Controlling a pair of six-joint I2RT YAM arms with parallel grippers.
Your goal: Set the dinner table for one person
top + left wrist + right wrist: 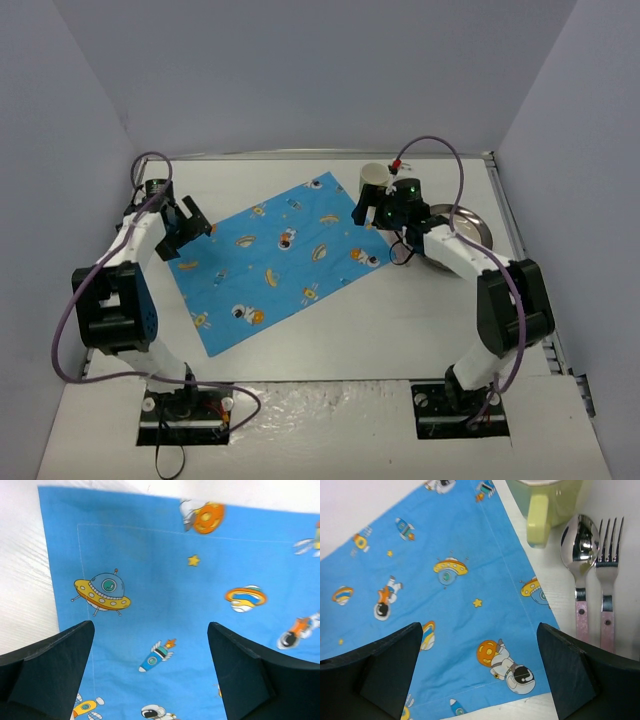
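The white dinner table (pixel 400 320) carries a blue cartoon-print placemat (pixel 280 255) lying at a slant. My left gripper (pixel 183 232) hangs open and empty over the mat's left corner; the left wrist view shows the mat (pixel 165 580) between the spread fingers (pixel 150 630). My right gripper (pixel 372 212) hangs open and empty over the mat's right corner (pixel 445 605), seen between its fingers (pixel 480 630). A pale yellow-green mug (pixel 374 176) stands just off the mat's far right edge (pixel 545 505). A spoon (pixel 580 550) and fork (pixel 607 550) with pink handles lie side by side right of the mat.
A round metal plate (pixel 470 228) sits at the right, partly under the right arm. Metal edge strips run along the table's far and right sides. Grey walls enclose the table on three sides. Bare white tabletop (pixel 20 580) shows left of the mat.
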